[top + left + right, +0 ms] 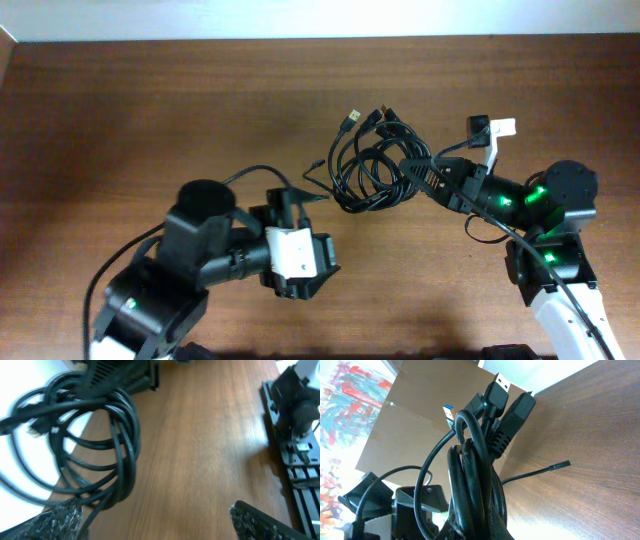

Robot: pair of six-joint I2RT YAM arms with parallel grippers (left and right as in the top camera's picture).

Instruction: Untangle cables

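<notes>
The cables [372, 168] form a black looped bundle at mid-table, with yellowish plugs [350, 118] fanning out at its far side. My right gripper [415, 172] is shut on the bundle's right side. In the right wrist view the cords [475, 460] rise straight out of the shut jaws, plug ends [500, 387] on top, and one loose end [560, 466] sticks out in the air above the wood. My left gripper [318, 232] stands wide open just left of and below the bundle. In the left wrist view the loops [115, 445] pass over its left finger [55, 520]; nothing lies between the fingers.
The brown wooden table [120, 120] ends at a white wall along the far edge. The right arm's base [295, 420] stands at the right of the left wrist view. A thin cord end [315, 165] trails left of the bundle.
</notes>
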